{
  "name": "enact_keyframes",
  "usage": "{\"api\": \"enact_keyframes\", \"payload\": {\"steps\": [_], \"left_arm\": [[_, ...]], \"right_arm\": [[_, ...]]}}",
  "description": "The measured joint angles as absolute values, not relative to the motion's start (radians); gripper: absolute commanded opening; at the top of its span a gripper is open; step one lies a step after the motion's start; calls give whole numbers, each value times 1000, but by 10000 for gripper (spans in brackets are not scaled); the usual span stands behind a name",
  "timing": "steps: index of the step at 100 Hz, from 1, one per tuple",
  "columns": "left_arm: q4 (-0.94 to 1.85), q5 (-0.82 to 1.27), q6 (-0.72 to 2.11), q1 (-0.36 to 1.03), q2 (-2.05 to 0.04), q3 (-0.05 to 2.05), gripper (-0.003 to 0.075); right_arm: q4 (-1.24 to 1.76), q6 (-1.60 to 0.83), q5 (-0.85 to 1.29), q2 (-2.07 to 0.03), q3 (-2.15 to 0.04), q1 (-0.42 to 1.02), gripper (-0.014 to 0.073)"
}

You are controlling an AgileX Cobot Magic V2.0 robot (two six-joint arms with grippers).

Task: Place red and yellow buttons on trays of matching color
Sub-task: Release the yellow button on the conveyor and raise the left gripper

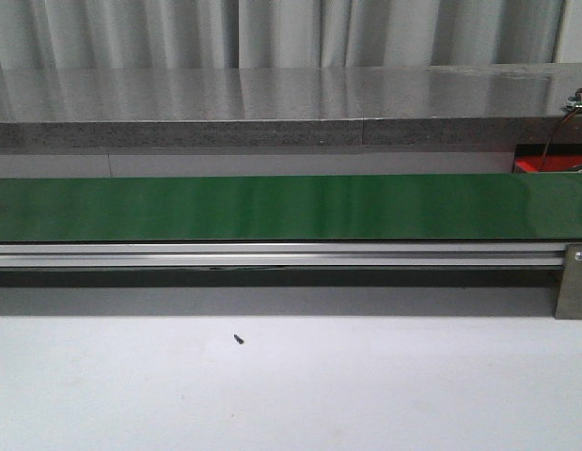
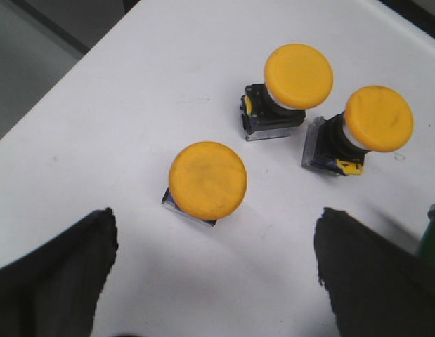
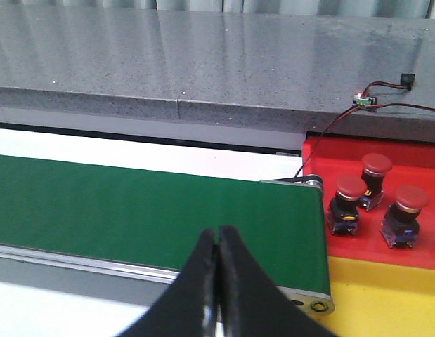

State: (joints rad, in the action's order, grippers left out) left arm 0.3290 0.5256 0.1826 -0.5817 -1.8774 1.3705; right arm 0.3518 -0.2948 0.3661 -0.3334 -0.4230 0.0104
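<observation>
In the left wrist view three yellow buttons stand on a white surface: the nearest (image 2: 207, 180), one farther off (image 2: 297, 77) and one beside it (image 2: 377, 119). My left gripper (image 2: 216, 263) is open and empty above the surface, its fingers (image 2: 59, 277) wide apart just short of the nearest button. In the right wrist view three red buttons (image 3: 349, 188) (image 3: 376, 166) (image 3: 410, 200) sit on the red tray (image 3: 322, 151). The yellow tray (image 3: 386, 295) lies beside it. My right gripper (image 3: 218, 234) is shut and empty over the green belt (image 3: 147, 210). Neither gripper shows in the front view.
The green conveyor belt (image 1: 291, 207) runs across the front view on an aluminium rail (image 1: 272, 254), with a grey stone ledge (image 1: 272, 108) behind. A small dark speck (image 1: 239, 339) lies on the white table. Wires and a small board (image 3: 365, 100) sit on the ledge above the red tray.
</observation>
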Motion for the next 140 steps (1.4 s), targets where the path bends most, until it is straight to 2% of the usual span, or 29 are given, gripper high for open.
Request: {"api": "enact_keyframes", "payload": {"steps": [53,64,79,90,114,140], "left_arm": [[333,421,183,-582,-2032,1400,562],[333,396,183,-582,-2033,1400,482],[333,376,183,-582,-2033,1402,257],[333,371,184,-582,-2033,1402,162],[333,398,184,-582,-2024,1402,152],[331,484,184,-570,-1850,1379,151]], "right_arm": [[352,-295,366,-333,-423,10,-68],[352,-295,366,-333,-423,10,-68],[352,-295,366,-333,-423,10,-68],[352,-295,366,-333,-423,10,-68],[352,-295,366,-333,-423,10,-68],[352,-295,366,-333,-423,10,-68]]}}
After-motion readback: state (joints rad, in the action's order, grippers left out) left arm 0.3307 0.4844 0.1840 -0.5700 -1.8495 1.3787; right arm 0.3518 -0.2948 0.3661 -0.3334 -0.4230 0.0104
